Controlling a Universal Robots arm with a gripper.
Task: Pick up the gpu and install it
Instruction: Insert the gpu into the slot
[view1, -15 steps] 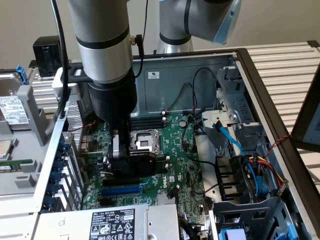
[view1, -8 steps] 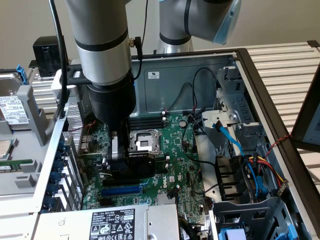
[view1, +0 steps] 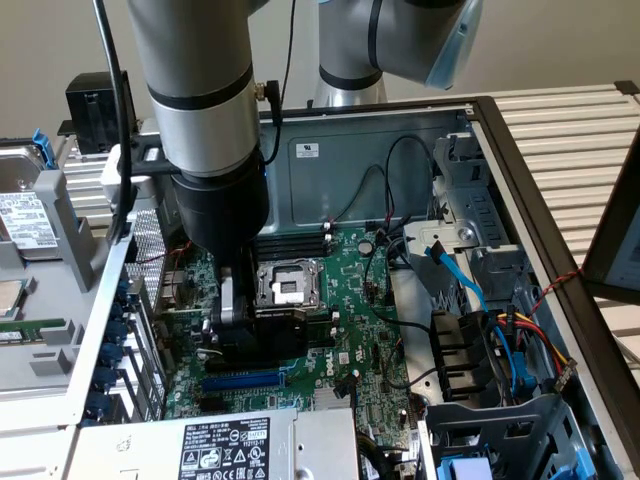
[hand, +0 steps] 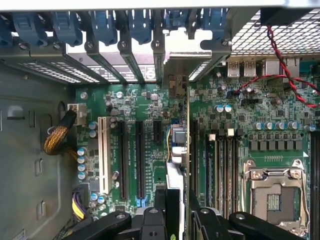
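The gpu (view1: 278, 330) is held by the tool (view1: 248, 322) inside the open computer case (view1: 520, 200), low over the large green motherboard (view1: 350, 300). In the exterior view its black cooler shroud shows just beside the empty processor socket (view1: 285, 285), and a blue expansion slot (view1: 240, 380) lies nearer to the camera.

In the wrist view the card is seen on its edge, as a thin upright line. It runs from the tool's fingers (hand: 159, 215) to the silver end bracket (hand: 181, 52), which stands at the rear wall of the case, in the row of slot covers with blue clips (hand: 100, 25). The card stands between the black expansion slots (hand: 140, 160) and the memory slots (hand: 225, 160) (whether its lower edge sits in a slot, I cannot tell). The tool is closed narrowly on the card, with one finger on each face.

Further out, a white slot (hand: 104, 155) lies beyond the black ones, and a red wire (hand: 290, 75) crosses the board near the rear ports. In the exterior view a power supply (view1: 225, 445) with a label is at the near edge, and blue data cables (view1: 465, 280) hang on that view's right. A hard drive (view1: 20, 215) lies outside the case on that view's left, and the slatted table (view1: 570, 140) shows beyond the case.
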